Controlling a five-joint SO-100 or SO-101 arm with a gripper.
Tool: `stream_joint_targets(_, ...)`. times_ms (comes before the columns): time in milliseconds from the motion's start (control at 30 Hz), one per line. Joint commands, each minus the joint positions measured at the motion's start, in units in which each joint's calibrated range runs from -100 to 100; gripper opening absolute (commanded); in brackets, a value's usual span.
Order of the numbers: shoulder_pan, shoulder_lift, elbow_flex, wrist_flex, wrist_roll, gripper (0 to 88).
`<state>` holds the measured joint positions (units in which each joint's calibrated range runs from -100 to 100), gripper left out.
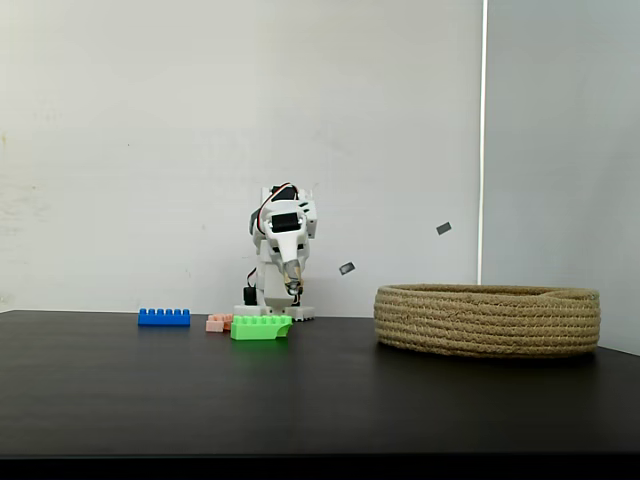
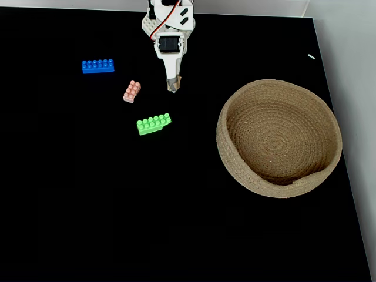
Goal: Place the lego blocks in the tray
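Low side-on fixed view first: the gripper [image 1: 293,288] hangs nose-down above the black table [image 1: 320,390], jaws pinched together with nothing between them as far as I can tell. The green brick [image 1: 260,327] sits below the jaws and a touch to their left, the pink brick [image 1: 217,323] peeks out just left of it, and the blue brick [image 1: 164,317] is further left again. The rope tray [image 1: 487,319] sits well off to the right of the jaws.

Top-down fixed view: gripper [image 2: 173,88] points down the picture, tips closed up, holding nothing. Pink brick [image 2: 132,91] is level with the jaws, off to their left. Green brick [image 2: 154,124] is ahead of the tips, slightly left. Blue brick [image 2: 97,66] is far left and back. Tray [image 2: 235,170] is right of the jaws, no bricks in it.
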<state>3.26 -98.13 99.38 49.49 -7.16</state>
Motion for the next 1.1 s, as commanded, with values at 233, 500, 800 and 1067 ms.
stream_joint_targets(233, 0.5, -0.7, 0.4, -0.9, -0.3, 0.3)
stream_joint_targets(500, -0.5, -0.7, 0.1, -0.8, 1.8, 4.3)
stream_joint_targets(800, -1.4, 16.4, -15.4, -0.4, -0.2, 16.1)
stream_joint_targets(1067, 2.0, 49.4, -38.2, -0.1, 0.1, 22.4)
